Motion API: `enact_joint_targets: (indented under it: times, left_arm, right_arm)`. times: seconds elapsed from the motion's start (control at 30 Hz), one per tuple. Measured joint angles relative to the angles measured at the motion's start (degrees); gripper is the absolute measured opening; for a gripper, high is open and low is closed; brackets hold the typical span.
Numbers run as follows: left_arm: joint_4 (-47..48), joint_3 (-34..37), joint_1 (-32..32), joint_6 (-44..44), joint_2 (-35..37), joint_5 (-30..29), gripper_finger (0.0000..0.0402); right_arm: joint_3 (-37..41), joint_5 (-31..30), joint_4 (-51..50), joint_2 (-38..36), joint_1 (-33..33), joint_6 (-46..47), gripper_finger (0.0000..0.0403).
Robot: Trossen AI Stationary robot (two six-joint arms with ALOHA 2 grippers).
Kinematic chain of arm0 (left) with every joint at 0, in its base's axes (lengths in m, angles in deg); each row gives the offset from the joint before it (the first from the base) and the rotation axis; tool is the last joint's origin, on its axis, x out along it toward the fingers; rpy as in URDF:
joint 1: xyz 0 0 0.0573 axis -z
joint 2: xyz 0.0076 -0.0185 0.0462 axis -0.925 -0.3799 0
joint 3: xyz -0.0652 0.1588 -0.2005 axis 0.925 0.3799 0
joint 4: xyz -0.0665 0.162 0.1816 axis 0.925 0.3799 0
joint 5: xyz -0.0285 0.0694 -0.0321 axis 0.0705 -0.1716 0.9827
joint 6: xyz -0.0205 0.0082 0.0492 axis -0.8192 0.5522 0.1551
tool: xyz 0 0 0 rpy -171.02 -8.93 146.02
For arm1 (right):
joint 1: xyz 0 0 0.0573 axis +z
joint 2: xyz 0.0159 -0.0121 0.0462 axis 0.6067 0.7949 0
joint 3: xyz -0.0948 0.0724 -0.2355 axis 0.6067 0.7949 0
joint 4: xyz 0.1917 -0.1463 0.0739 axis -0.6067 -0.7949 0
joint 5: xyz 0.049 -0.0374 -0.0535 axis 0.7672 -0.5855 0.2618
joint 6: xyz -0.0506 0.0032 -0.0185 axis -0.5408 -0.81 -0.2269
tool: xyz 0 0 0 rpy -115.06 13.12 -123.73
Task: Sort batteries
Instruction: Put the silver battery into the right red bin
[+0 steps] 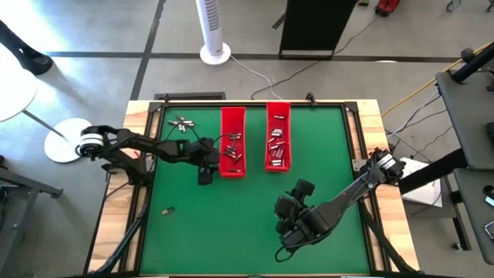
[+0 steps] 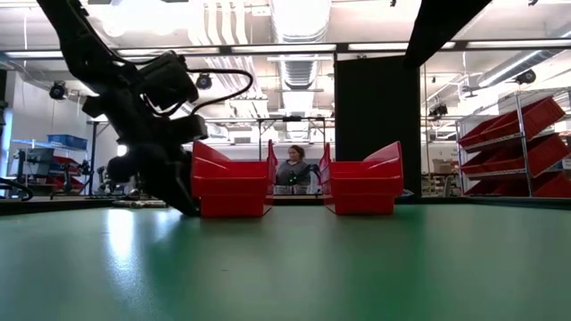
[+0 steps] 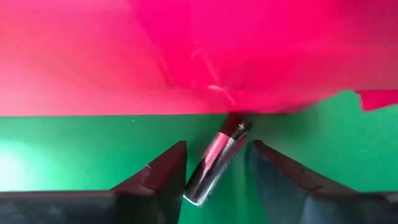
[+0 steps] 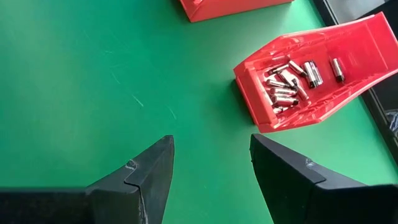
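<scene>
Beside left tray's (image 1: 232,151) wall, battery (image 3: 217,159).

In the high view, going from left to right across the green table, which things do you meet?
Lone battery → loose battery pile → left claw → left red tray → right red tray → right claw.

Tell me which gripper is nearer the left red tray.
Left. The left gripper sits right beside the left red tray, a battery between its fingers; the right gripper waits farther off, below the trays.
</scene>
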Motion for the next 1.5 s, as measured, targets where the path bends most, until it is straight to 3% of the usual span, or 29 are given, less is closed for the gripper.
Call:
enact_joint_targets:
  times: [0.2, 0.4, 0.83, 0.97, 1.1, 1.23, 1.5]
  left_arm:
    - [0.66, 1.18, 0.27, -3.36, 0.40, 2.99, 0.0091]
    - [-4.86, 5.02, 2.08, -9.06, 0.60, 2.21, 0.0042]
    - [3.06, 6.21, 22.17, -25.53, 8.24, -7.47, 0.0037]
    - [0.83, 6.44, 28.51, -31.37, 10.20, -8.60, 0.0037]
    - [-5.39, 6.25, 33.97, -35.27, 10.20, -12.58, 0.0037]
    - [-11.26, 5.47, 37.82, -37.94, 7.54, -15.74, 0.0037]
    - [-22.60, -3.74, 41.39, -37.82, -7.66, -17.86, 0.0037]
  right_arm:
    - [0.00, -0.02, 0.00, 0.00, -0.13, -0.08, 0.0206]
    - [0.00, -0.02, 0.12, 0.00, -0.13, -0.69, 0.0206]
    - [0.00, -0.04, 0.34, 0.02, -0.23, -4.35, 0.0206]
    - [0.15, -0.28, 1.73, 0.02, -0.79, -5.08, 0.0206]
    - [3.02, -2.02, 10.94, 0.02, -0.81, -10.44, 0.0206]
    - [8.90, -1.08, 26.50, 0.02, -0.74, -18.05, 0.0206]
    - [25.68, 2.30, 67.66, 0.07, -0.79, -31.64, 0.0206]
